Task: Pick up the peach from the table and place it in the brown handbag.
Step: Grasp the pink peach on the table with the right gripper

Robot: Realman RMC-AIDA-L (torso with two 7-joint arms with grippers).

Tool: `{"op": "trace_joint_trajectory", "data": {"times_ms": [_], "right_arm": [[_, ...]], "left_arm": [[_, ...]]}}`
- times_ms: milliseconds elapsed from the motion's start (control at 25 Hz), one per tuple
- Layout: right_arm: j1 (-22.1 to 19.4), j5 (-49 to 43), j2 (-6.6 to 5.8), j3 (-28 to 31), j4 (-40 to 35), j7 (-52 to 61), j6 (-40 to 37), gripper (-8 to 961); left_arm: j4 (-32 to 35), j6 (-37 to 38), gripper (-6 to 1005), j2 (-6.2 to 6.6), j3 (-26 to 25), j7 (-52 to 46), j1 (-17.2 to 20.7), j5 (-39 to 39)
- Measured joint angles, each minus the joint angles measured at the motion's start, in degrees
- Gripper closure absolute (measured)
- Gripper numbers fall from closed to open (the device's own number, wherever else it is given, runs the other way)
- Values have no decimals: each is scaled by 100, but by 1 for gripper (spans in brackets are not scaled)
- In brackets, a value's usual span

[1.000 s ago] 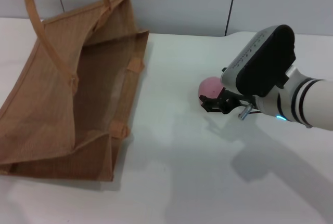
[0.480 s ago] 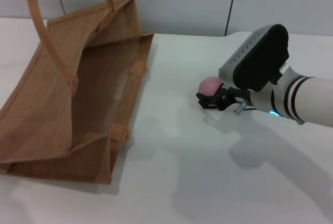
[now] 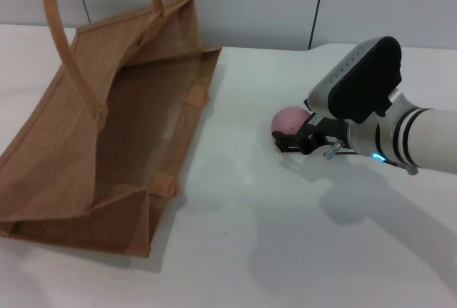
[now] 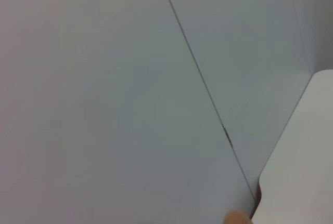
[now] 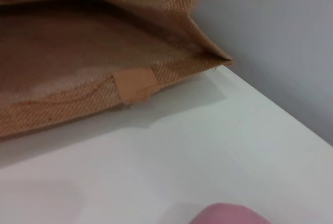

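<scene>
Right claw (image 3: 291, 141) low on table (image 3: 235, 251), fingers at peach (image 3: 288, 118); grip state unclear. Peach sits just behind the fingertips, bag (image 3: 107, 143) well off left. Left wrist: wall and some table, left claw unseen. Right wrist: peach (image 5: 229, 214) close below, bag (image 5: 93, 57) mouth ahead.

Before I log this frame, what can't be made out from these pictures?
- Right gripper, right wrist view: its fingers are out of frame; a grip on the peach is unreadable, in the head view too.
- Peach, right wrist view: cut off by the picture's edge; only a pink sliver shows.
- Left gripper: not in any view; its wrist camera shows wall and some table.
- Brown handbag, head view: handle tops run out of frame.
</scene>
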Motion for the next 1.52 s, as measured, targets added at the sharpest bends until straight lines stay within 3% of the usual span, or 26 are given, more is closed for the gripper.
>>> {"op": "trace_joint_trajectory", "data": {"times_ms": [520, 1440, 1520], "right_arm": [[343, 2482, -11, 374, 827, -1970, 216, 62], [596, 2529, 120, 444, 1266, -2111, 235, 61], [646, 2542, 120, 445, 1310, -2089, 265, 94]], "left_arm": [[19, -25, 872, -6, 0, -38, -32, 4], [8, 48, 873, -5, 151, -64, -38, 97], [8, 49, 873, -5, 152, -65, -34, 98]]}}
